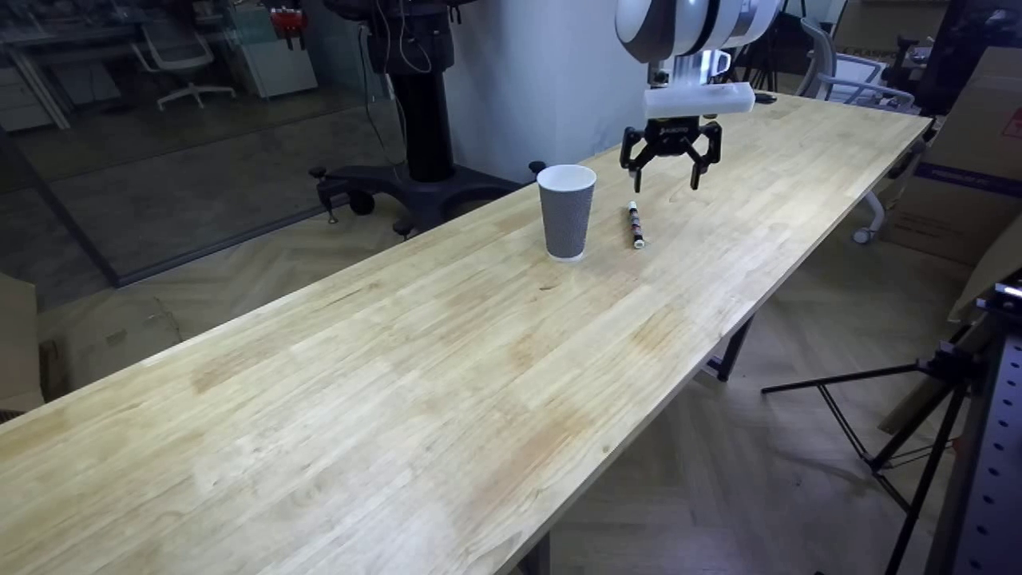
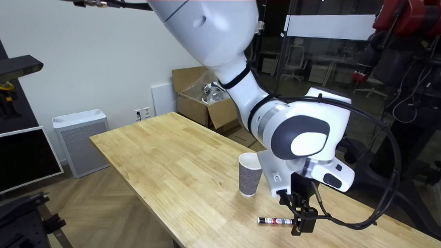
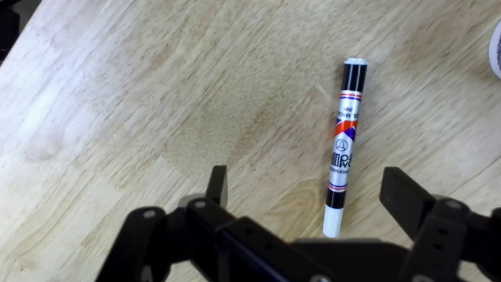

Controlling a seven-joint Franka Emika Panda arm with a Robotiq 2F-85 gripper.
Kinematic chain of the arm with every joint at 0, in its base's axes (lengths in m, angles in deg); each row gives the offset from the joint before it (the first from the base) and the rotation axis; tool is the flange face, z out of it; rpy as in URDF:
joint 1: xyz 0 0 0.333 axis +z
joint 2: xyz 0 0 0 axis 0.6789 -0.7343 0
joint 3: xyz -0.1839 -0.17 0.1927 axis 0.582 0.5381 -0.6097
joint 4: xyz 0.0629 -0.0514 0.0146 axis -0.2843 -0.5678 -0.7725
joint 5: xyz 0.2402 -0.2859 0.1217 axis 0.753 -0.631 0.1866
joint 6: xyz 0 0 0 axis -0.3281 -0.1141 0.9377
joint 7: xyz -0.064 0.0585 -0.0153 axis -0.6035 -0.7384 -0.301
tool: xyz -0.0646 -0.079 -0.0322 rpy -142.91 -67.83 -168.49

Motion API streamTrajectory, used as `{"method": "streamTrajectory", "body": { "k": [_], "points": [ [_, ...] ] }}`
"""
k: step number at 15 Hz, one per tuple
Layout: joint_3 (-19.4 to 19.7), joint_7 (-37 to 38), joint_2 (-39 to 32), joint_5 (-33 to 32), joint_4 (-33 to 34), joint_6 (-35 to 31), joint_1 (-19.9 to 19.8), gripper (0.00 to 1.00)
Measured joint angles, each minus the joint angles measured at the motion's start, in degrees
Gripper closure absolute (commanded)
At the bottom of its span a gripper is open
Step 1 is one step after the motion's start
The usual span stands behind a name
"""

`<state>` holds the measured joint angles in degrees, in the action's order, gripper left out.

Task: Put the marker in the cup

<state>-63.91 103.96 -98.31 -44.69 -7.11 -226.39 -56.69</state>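
1. One marker (image 3: 343,147) shows in all three views, lying flat on the tabletop (image 1: 359,415), outside the cup. It has a pale printed barrel, black bands and a white end.
2. One cup (image 1: 566,216), grey with a white rim, stands upright on the same tabletop, near the marker but apart from it. It appears in both exterior views; at the right edge of the wrist view just a sliver of it is seen.
3. One tool (image 1: 666,185) hangs above the tabletop, pointing down. Its two fingers (image 3: 405,199) are spread wide, holding nothing. In the wrist view the marker's white end lines up with the gap between them, closer to the finger at picture right; the tips are clear of it. In an exterior view the tool hides one end of the marker.
4. One white arm (image 2: 206,31) carries the tool.
5. Farther out, in an exterior view: one cardboard box (image 2: 193,112) with spread flaps, beyond the tabletop's edge, and two wall sockets (image 2: 147,112). One black tripod (image 1: 950,367) stands at picture right in an exterior view.
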Motion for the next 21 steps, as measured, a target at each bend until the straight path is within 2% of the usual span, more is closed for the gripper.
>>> {"method": "streamTrajectory", "body": {
  "k": [12, 19, 20, 21],
  "points": [
    [-0.42, 0.77, -9.73, -0.61, 11.28, 0.46, 0.55, 0.00],
    [-0.96, 0.77, -13.49, -0.61, 14.98, 0.52, 0.46, 0.00],
    [-0.97, 0.77, -13.89, -0.61, 15.35, 0.53, 0.42, 0.25],
    [-0.97, 0.77, -14.24, -0.61, 15.62, 0.53, 0.38, 0.26]
  ]
}}
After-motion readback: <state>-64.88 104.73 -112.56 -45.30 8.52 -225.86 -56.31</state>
